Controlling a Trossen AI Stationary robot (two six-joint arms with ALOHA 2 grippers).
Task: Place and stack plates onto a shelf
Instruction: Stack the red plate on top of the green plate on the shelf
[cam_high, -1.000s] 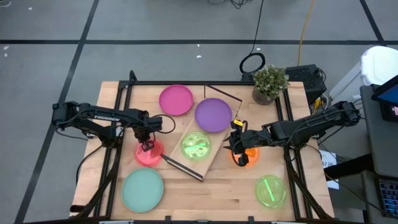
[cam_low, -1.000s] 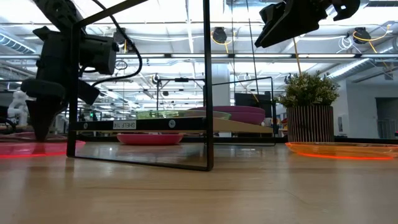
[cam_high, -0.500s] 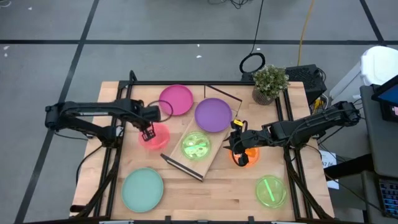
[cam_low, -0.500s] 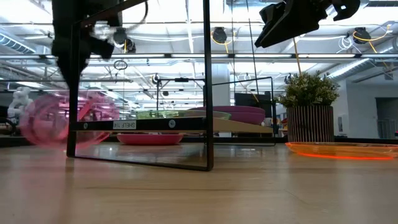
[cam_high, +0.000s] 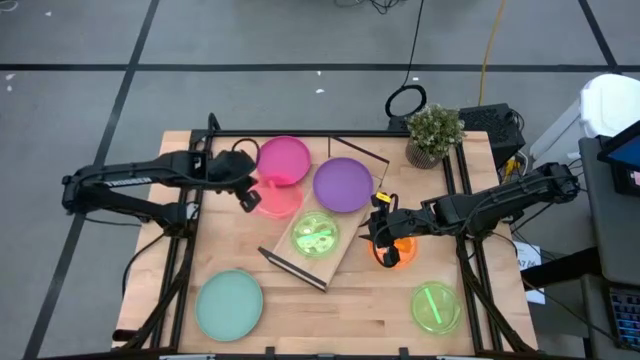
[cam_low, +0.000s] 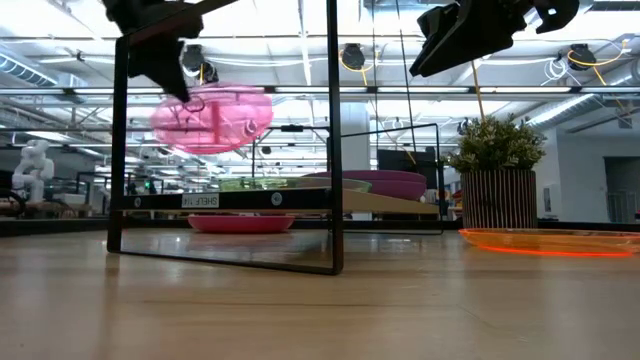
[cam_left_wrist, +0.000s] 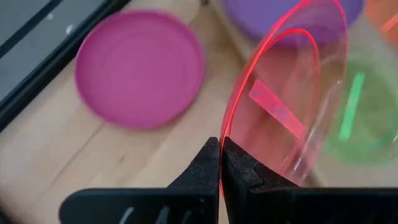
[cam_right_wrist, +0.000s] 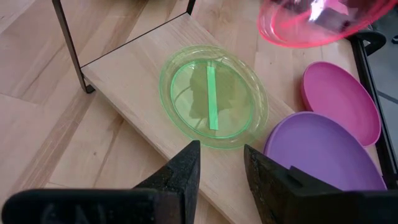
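Plates lie spread across your table in the overhead view. At lower left sits a mint green plate (cam_high: 229, 305) on the tabletop. Above it, at centre left, your left gripper (cam_high: 246, 198) is pinched shut on the rim of a translucent red plate (cam_high: 275, 197), carried in the air just beside the magenta plate (cam_high: 283, 160). At frame centre the shelf (cam_high: 322, 252) lies angled, with a lime green plate (cam_high: 315, 235) on it and a purple plate (cam_high: 343, 184) at its upper end. Right of centre your right gripper (cam_high: 381, 240) hovers over an orange plate (cam_high: 397, 250), fingers apart and holding nothing. A second lime plate (cam_high: 435, 306) waits at lower right, and a potted plant (cam_high: 433, 133) stands at upper right.

The risk, as I judge it: you hold the red plate only by a thin edge, so it hangs tilted. A quick swing could slip it free, or its low edge could clip the shelf's black frame.

The table-level view shows what the overhead cannot: the red plate rides well above the shelf board. The left wrist view alone shows the fingers closed flat on the rim. The right wrist view shows that gripper's gap
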